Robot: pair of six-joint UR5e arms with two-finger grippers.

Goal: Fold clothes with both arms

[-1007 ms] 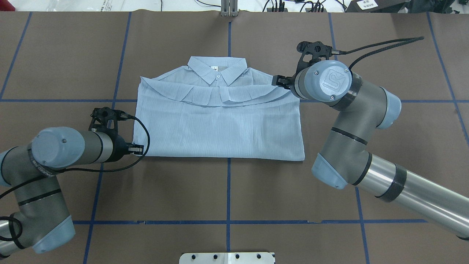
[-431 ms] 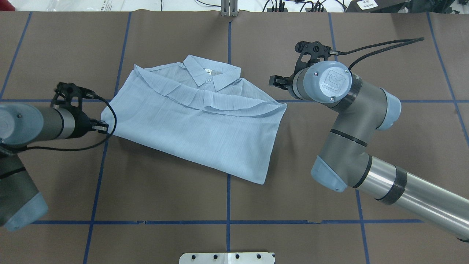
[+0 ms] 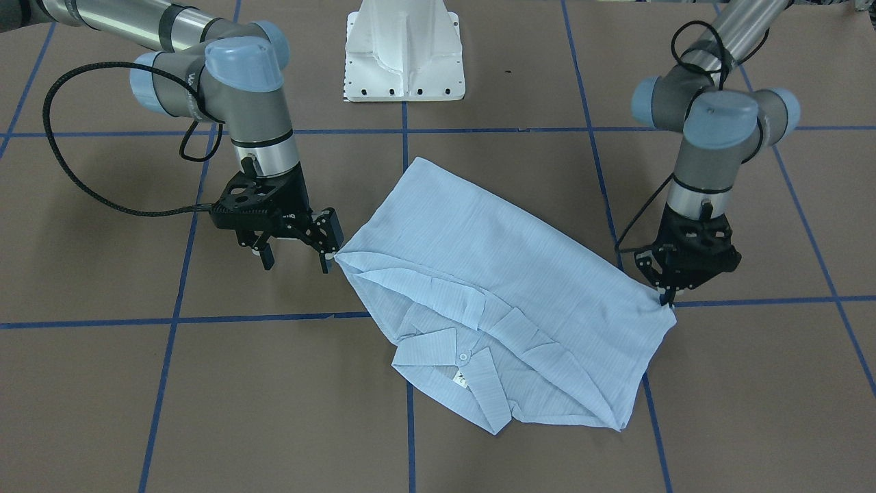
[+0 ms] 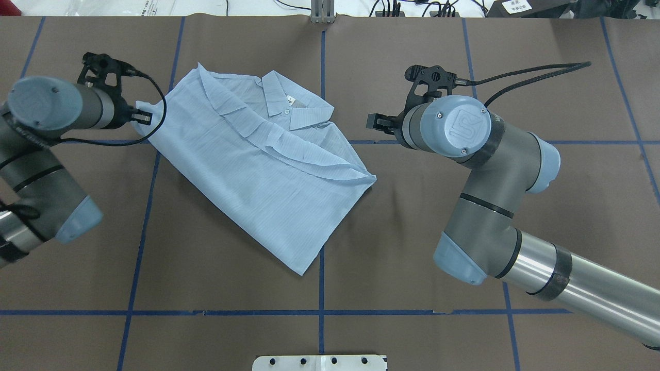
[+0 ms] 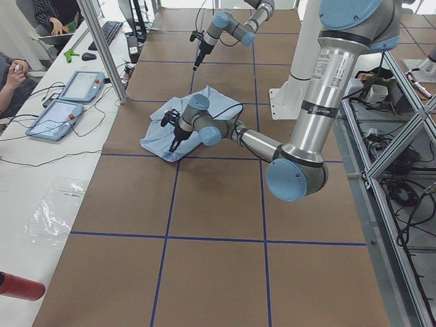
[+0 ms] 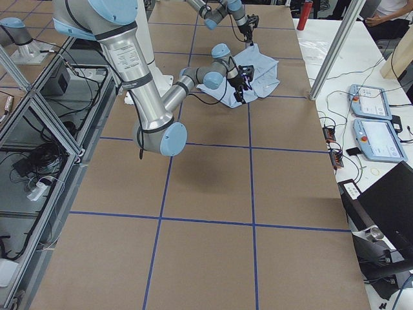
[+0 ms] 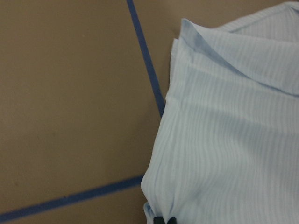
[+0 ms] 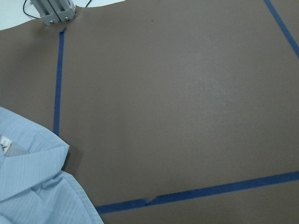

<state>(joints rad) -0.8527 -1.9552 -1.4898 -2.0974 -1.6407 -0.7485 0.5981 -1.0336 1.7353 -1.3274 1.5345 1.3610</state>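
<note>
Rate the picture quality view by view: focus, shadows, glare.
Overhead exterior: even light, sharp, a faint soft shadow on the table beside the shirt. Exterior front-facing: crisp, stripes faintly visible, bright glints on the metal tube of the right arm. Left wrist-mounted: close and soft, weave slightly blurred. Right wrist-mounted: sharp, flat light. Side views: wide-angle, shirt tiny.

The left arm [image 4: 36, 170] and right arm [image 4: 484, 206] are silver-grey tubes with light blue joint caps and black bands. The right one's wrist cap [image 4: 460, 122] shows a UR logo and rim screws; its black cable [image 4: 580, 65] trails toward 3 o'clock.
</note>
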